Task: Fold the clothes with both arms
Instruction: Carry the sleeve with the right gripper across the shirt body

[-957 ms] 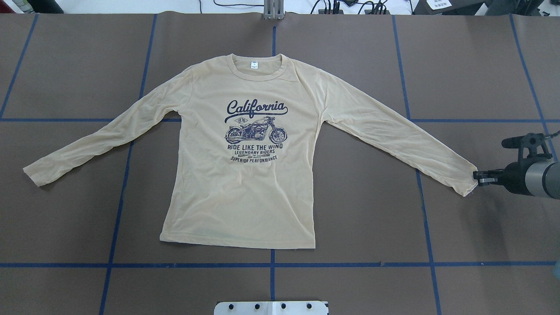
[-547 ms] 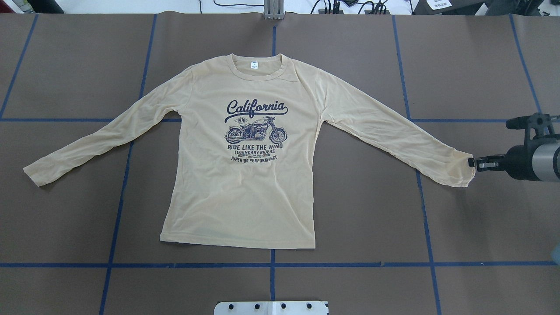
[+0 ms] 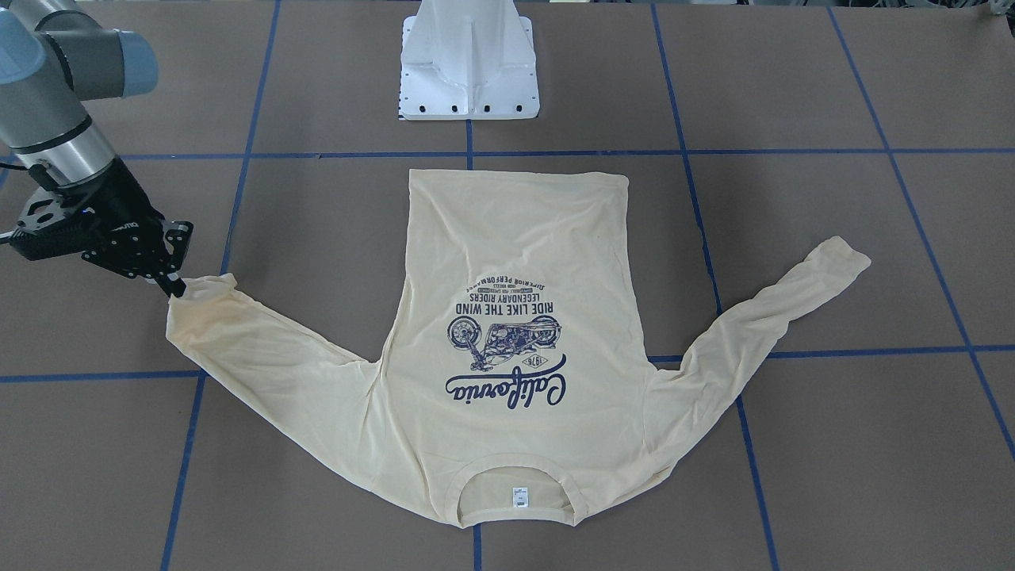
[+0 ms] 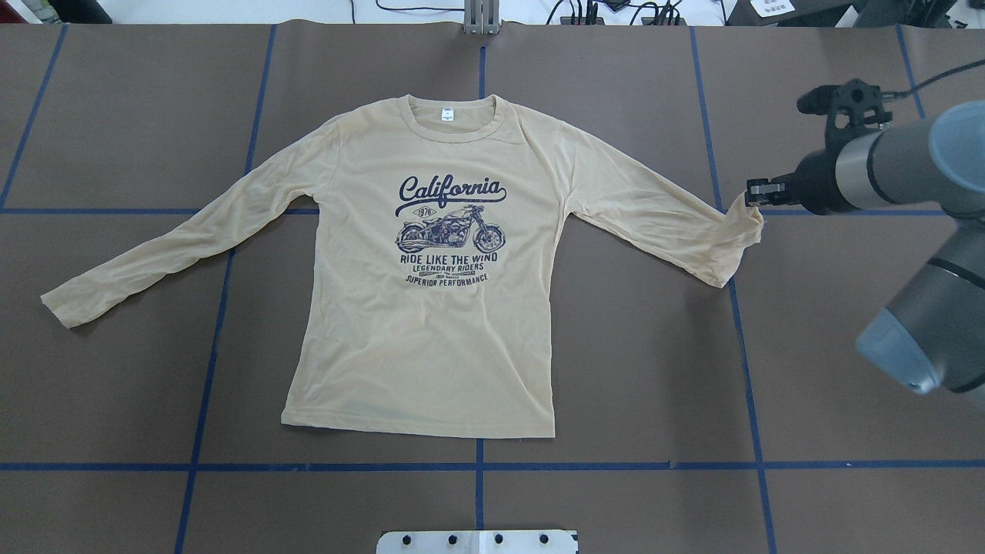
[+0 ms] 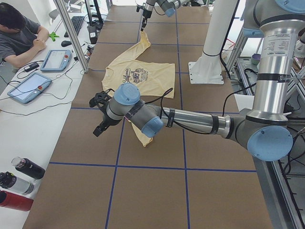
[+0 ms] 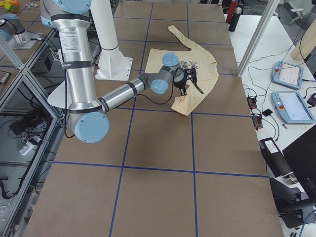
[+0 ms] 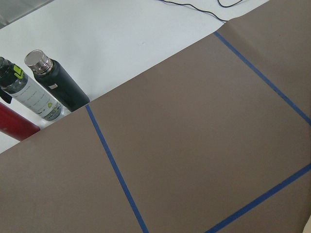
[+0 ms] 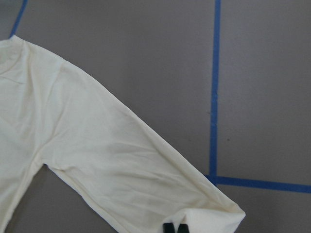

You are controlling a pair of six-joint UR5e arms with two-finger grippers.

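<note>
1. Shirt (image 4: pixel 431 338) lies flat, print up, before the white base (image 4: pixel 477 541), ready for folding.
2. My right gripper (image 4: pixel 752 194) pinches its raised cuff (image 4: pixel 742 231), right of the base, probably to fold the sleeve inward.
3. My left gripper (image 5: pixel 100 128) hovers left of the base; whether clenched, I cannot tell.
4. Capped bottles (image 7: pixel 48 87), contents hidden.

Overhead and front views opposed, sharing shirt (image 4: pixel 431 346), wrist views close
</note>
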